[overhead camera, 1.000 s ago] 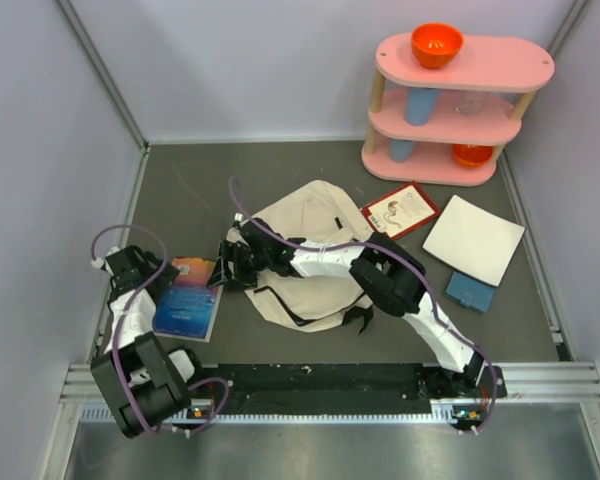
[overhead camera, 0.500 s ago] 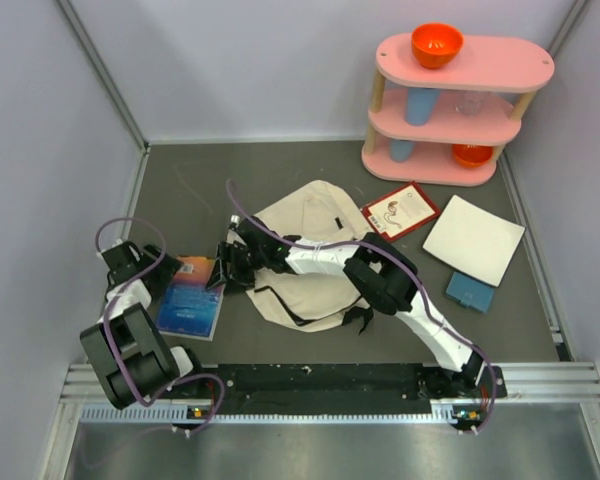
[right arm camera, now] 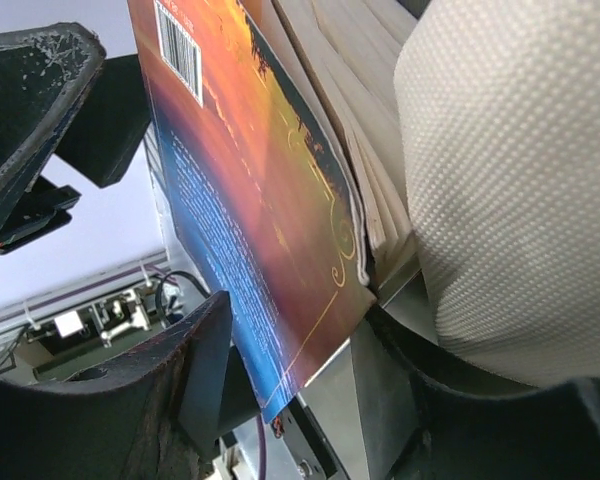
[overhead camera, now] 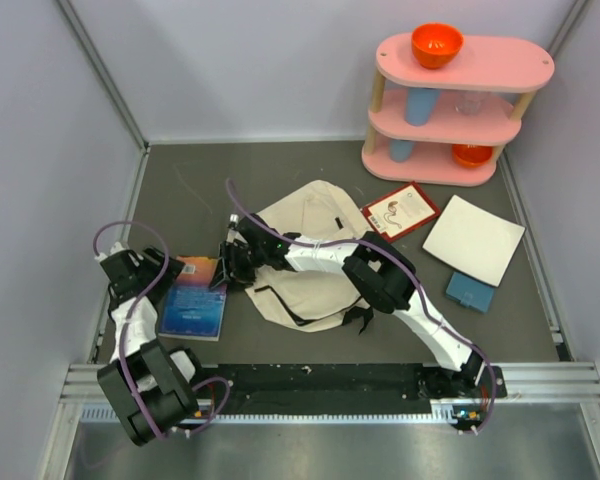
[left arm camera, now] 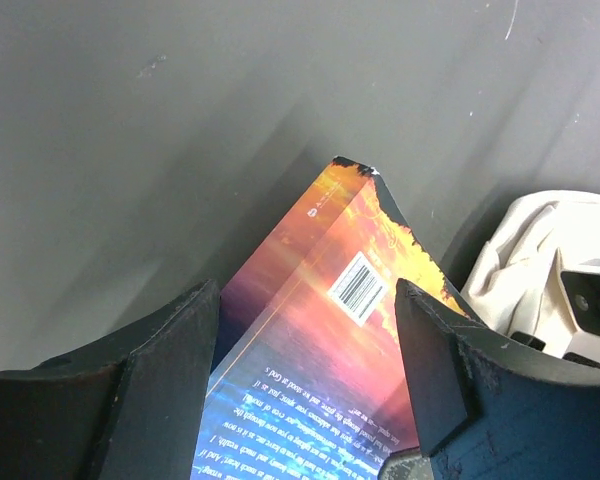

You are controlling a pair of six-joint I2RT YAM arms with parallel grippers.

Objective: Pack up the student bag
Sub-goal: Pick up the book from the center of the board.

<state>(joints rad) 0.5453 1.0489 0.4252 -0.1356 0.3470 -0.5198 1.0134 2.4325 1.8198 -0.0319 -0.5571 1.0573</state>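
Observation:
The student bag (overhead camera: 305,300), cream canvas with black straps, lies slumped mid-table. A book (overhead camera: 192,300) with a blue and orange cover lies just left of it. My left gripper (overhead camera: 150,284) is at the book's left edge, open. In the left wrist view the book (left arm camera: 330,330) runs between the two spread fingers (left arm camera: 170,370), with the bag (left arm camera: 525,240) beyond. My right gripper (overhead camera: 226,272) reaches across the bag to the book's right edge. Its jaws (right arm camera: 300,330) are open around the corner of the book (right arm camera: 250,170), with the bag canvas (right arm camera: 520,180) bulging alongside.
A pink three-tier shelf (overhead camera: 460,100) with orange bowls and blue cups stands at the back right. A red and white card (overhead camera: 400,212), a white square board (overhead camera: 473,240) and a small blue pad (overhead camera: 470,292) lie right of the bag. The left wall is close to the left arm.
The book has slid a little towards the bag. My left wrist has shifted along its left edge. Both pairs of jaws have narrowed, the right more so.

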